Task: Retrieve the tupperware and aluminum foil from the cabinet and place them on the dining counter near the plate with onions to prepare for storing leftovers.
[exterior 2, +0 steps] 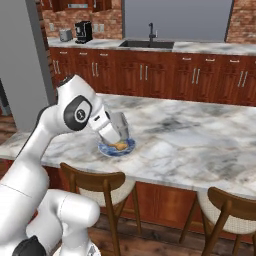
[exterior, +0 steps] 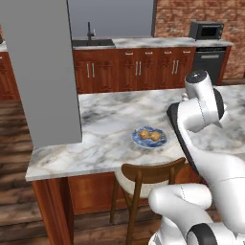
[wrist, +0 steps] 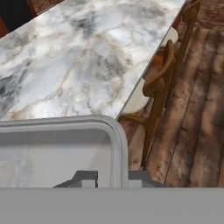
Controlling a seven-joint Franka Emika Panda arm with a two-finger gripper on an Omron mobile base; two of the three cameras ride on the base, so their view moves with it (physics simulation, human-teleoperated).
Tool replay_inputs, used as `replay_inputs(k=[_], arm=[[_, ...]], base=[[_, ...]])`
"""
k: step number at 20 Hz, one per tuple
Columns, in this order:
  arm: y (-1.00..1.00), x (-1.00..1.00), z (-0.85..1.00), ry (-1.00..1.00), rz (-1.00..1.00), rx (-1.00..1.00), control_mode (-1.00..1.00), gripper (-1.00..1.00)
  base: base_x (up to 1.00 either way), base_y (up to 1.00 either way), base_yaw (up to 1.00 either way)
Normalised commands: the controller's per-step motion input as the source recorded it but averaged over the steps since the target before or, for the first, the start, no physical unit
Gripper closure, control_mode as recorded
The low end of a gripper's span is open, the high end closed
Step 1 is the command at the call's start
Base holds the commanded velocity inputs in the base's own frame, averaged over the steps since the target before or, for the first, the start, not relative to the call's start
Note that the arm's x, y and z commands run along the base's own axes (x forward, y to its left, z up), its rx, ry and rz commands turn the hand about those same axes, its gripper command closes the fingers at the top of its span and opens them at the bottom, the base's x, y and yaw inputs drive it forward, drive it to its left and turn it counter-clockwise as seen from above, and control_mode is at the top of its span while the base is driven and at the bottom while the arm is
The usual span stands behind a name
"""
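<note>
Marble counter (exterior: 110, 119), white with grey veins, on a reddish wood base, so that's the landmark. On it sits a blue plate (exterior: 149, 138) with some onions, close to the counter's near edge. Wooden stools (exterior 2: 100, 187) are tucked in along that near edge, over a dark plank floor. Past the counter's far side runs a row of reddish cabinets (exterior: 139, 67) with grey bar handles, a sink and black tap (exterior 2: 150, 35) on their marble top, brick wall behind, a coffee machine (exterior 2: 82, 31) and toaster (exterior 2: 65, 35) at one end, a black microwave (exterior: 206, 30) at the other. A big flat grey panel (exterior: 43, 72) stands at the counter's end.

Gripper (wrist: 113, 177) hangs over the counter right by the plate. Fingers are clenched on the rim of the tupperware (wrist: 57, 148), a grey see-through tub with rounded corners, held above the counter's near edge in the hand view. In the right base view the tub sits just over the plate.

No readable labels or writing anywhere.
</note>
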Motion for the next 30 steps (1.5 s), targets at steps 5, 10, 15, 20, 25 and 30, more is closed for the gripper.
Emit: replay_inputs(k=[5,10,15,20,25,30], arm=[[-0.41,0.47,-0.18,0.00,-0.16,0.17,-1.00,1.00],[-0.09,0.66,-0.36,0.00,-0.07,0.06,-1.00,1.00],[-0.10,0.69,-0.56,0.00,-0.06,0.00,-1.00,1.00],[-0.34,0.68,-0.66,0.00,-0.09,0.00,-1.00,1.00],[-0.33,0.63,-0.62,0.01,-0.06,0.00,-1.00,1.00],[-0.05,0.61,-0.55,0.00,0.00,0.00,-1.00,1.00]], base=[[0.00,0.00,0.00],[0.00,0.00,0.00],[0.00,0.00,0.00],[0.00,0.00,0.00],[0.00,0.00,0.00],[0.00,0.00,0.00]])
